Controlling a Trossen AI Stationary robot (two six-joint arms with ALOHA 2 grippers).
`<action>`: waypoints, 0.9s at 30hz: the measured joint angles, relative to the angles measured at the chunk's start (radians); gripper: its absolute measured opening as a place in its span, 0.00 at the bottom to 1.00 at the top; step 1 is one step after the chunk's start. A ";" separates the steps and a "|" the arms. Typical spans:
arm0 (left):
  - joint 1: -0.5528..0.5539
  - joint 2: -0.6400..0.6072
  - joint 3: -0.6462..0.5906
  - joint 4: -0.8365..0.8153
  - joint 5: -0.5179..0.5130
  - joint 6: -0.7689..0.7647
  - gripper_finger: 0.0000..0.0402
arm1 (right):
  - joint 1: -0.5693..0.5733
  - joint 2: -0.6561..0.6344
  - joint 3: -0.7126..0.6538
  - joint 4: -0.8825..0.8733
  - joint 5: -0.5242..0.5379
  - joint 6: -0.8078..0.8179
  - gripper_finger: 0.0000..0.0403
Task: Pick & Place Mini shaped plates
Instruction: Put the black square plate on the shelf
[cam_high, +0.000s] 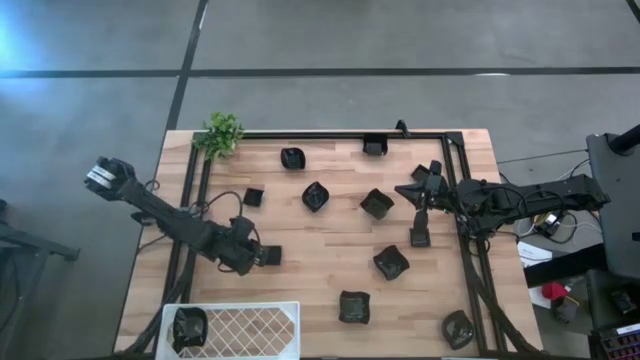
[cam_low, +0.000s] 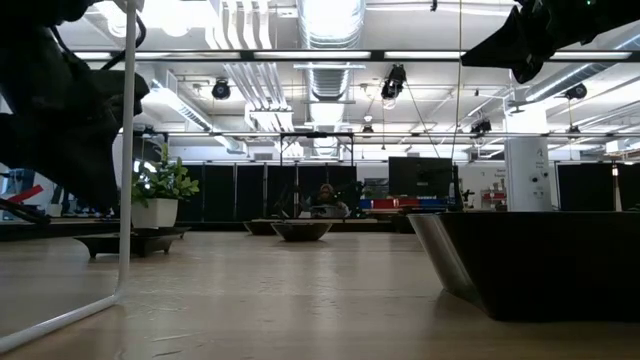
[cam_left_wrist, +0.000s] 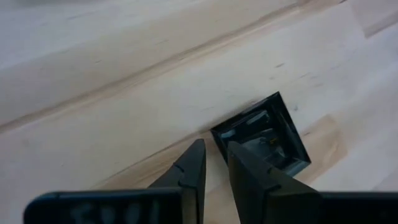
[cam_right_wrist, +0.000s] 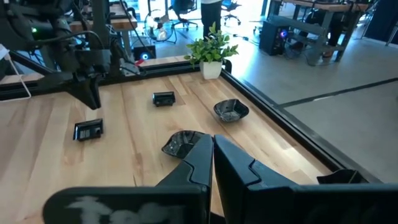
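With the left gripper (cam_left_wrist: 214, 163) fingers narrowly spread astride the square plate's (cam_left_wrist: 264, 138) rim, seat one finger fully inside before closing, then lift vertically toward the basket (cam_high: 262, 318).

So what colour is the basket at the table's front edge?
White basket, clearest in the high view.

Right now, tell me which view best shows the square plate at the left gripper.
The left wrist view: the square plate is clear in it, just past the left gripper. The high view shows it small; the right wrist view shows it distant; the low view doesn't clearly show it.
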 joint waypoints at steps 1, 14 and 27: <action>0.000 0.002 0.000 0.000 0.000 0.001 0.15 | 0.000 0.000 0.000 0.000 0.000 0.004 0.03; 0.003 0.084 0.000 0.068 0.021 0.024 0.15 | 0.000 0.000 0.000 0.000 0.002 0.007 0.03; 0.003 0.119 0.000 0.094 0.038 0.017 0.15 | 0.000 0.000 0.000 0.002 0.002 0.004 0.03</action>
